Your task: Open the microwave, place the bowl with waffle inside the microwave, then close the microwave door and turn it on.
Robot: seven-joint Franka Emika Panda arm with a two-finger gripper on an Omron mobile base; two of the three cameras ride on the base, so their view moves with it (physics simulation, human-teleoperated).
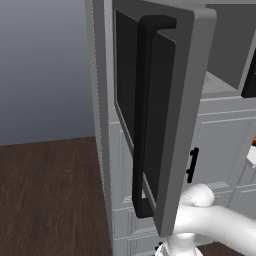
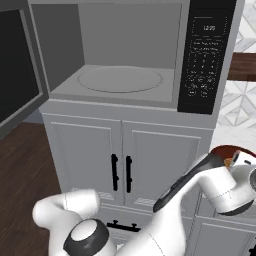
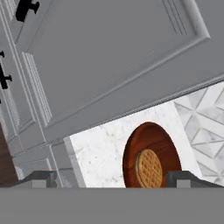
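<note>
The microwave (image 2: 130, 35) stands open, its light grey inside and round turntable (image 2: 120, 80) bare. The microwave door (image 1: 185, 100) is swung out to the left, its long black bar handle (image 1: 142, 115) facing the left base camera; the right base view catches the microwave door (image 2: 15, 75) at its left edge. On a marble counter to the microwave's right sits the reddish-brown bowl (image 3: 151, 159) with a round waffle (image 3: 148, 168) in it. My gripper (image 3: 114, 181) is open and still some way short of the bowl, touching nothing. The bowl's rim (image 2: 225, 149) peeks out behind my hand.
White panelled cabinets with short black handles (image 2: 121, 172) fill the wall below the microwave. The dark control panel (image 2: 207, 55) sits on the microwave's right side. The marble counter (image 3: 98, 153) ends at an edge left of the bowl. Dark wood floor (image 1: 50, 190) lies to the left.
</note>
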